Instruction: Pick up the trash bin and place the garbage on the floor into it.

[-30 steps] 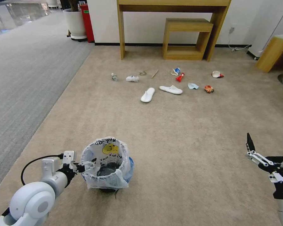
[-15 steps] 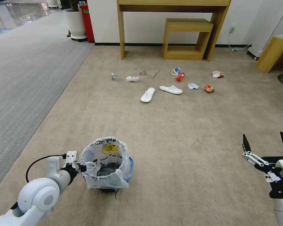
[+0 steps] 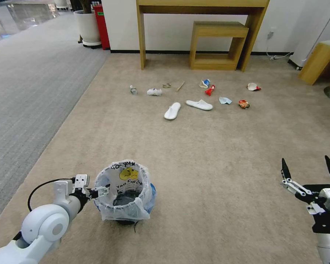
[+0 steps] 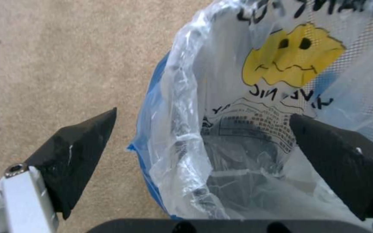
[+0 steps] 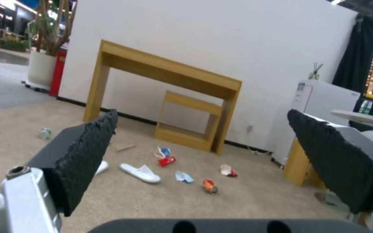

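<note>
The trash bin [image 3: 125, 192], small and blue with a crinkly printed bag and a yellow face patch, stands on the beige floor [image 3: 216, 154] near me. My left gripper [image 3: 101, 190] is open at the bin's left rim. In the left wrist view the left gripper [image 4: 204, 129] straddles the trash bin's rim [image 4: 173, 106], one finger outside and one inside. My right gripper [image 3: 307, 170] hangs open over bare carpet at the right. The garbage lies far ahead: two white slippers [image 3: 172, 110] [image 3: 199, 105], a bottle [image 3: 133, 89], a wrapper [image 3: 154, 91], cups [image 3: 205, 83], a mask [image 3: 225, 100], and a snack bag [image 3: 244, 104].
A tall wooden desk [image 3: 201, 4] and a low wooden stool [image 3: 216, 44] stand against the white wall behind the litter. Grey striped carpet [image 3: 25, 84] runs along the left. A white planter [image 3: 87, 27] is at the back left, and wooden furniture [image 3: 319, 62] at the right.
My right gripper has drifted slightly lower and leftward in the head view. My left arm's elbow has shifted a little while its gripper stays at the bin's rim.
</note>
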{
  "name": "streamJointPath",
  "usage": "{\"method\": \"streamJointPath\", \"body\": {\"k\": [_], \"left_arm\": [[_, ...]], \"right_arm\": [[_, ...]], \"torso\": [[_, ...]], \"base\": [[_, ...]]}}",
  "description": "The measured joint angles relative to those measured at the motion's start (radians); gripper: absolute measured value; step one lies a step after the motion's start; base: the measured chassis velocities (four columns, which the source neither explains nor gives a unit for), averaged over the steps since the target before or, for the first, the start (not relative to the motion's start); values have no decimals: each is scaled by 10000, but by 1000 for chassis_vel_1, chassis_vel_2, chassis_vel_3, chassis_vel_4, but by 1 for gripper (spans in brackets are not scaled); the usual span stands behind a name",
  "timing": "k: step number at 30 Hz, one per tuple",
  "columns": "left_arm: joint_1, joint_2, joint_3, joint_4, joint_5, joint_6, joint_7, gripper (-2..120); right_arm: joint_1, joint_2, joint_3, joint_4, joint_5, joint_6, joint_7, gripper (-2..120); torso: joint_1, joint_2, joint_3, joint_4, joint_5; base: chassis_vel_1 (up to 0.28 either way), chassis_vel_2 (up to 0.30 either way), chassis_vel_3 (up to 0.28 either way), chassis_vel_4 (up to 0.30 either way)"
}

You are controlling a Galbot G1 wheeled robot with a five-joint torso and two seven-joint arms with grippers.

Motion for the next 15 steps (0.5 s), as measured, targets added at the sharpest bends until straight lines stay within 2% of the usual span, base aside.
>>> {"method": "streamJointPath", "body": {"k": [15], "left_arm": [[-466,-655,384,726,142,41,-4,100]], "right_arm": [[-46,-66,46,13,-11,80,-25,100]], "torso": [[0,0,0,0,1]], "base": [[0,0,0,0]]}}
